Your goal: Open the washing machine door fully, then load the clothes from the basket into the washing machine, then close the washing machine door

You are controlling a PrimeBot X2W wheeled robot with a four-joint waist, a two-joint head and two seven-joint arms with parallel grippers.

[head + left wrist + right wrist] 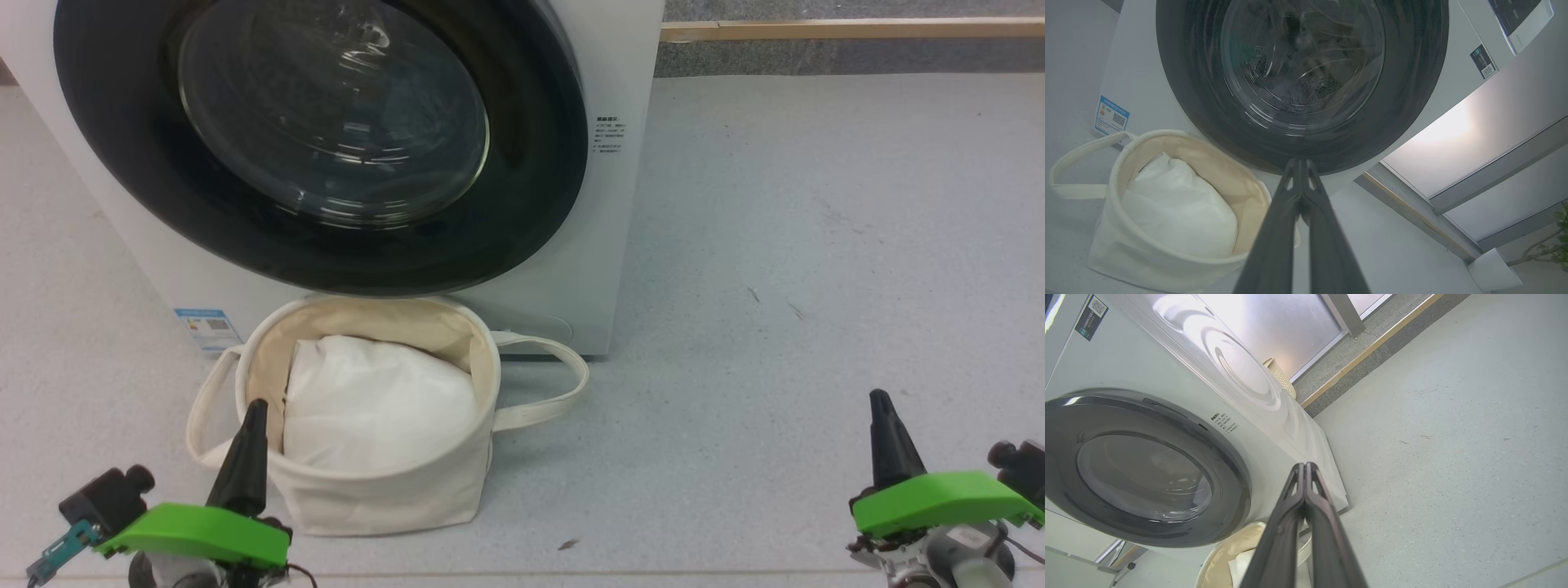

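Note:
The white washing machine (620, 204) fills the upper left of the head view. Its door (326, 139), round with a black rim and glass bowl, lies flat against the front, also seen as the door (1306, 81) and door (1143, 473) in the wrist views. The cream basket (384, 498) stands on the floor just in front of it, holding a plain white cloth bundle (375, 408). The clothes are hidden. My left gripper (255, 404) is shut, empty, at the basket's near-left rim. My right gripper (880, 396) is shut, empty, over bare floor at the lower right.
Grey speckled floor (816, 286) spreads to the right of the machine. A wooden strip (849, 29) runs along the far edge. A woven bin (1282, 377) stands beyond the machine by a glass wall. The basket's handle loop (555, 384) sticks out to the right.

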